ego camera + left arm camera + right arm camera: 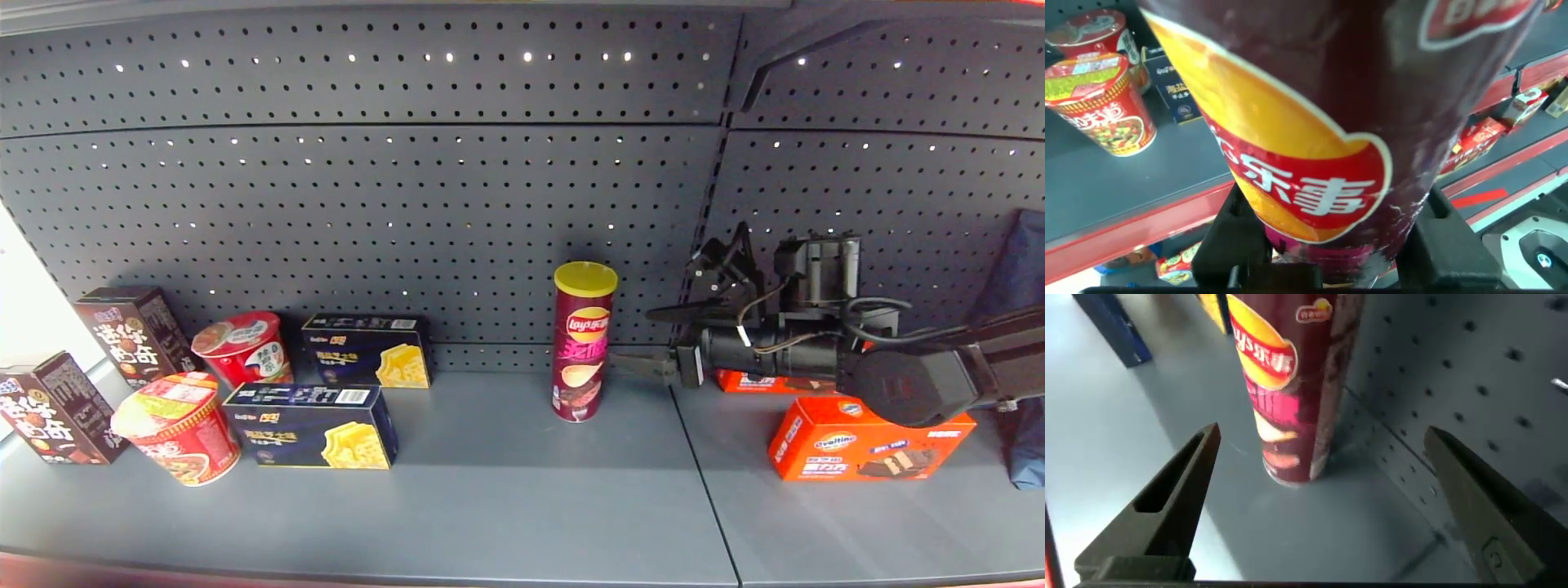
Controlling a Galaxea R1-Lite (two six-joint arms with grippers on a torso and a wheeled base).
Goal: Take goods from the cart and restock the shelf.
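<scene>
Maroon can [584,343] with a yellow lid stands upright mid-shelf [506,490], close to the pegboard back. Right pincer [641,336] sits just right of the can, fingers spread wide, not touching it. Left pincer [1331,249] is clamped on a second can [1315,122] of the same kind, held in front of the shelves. Left of the standing can are blue boxes [314,425], one near and one far, then noodle cups [181,425], then brown boxes [49,408] at far left. Orange boxes [849,445] lie on the right under the right arm.
</scene>
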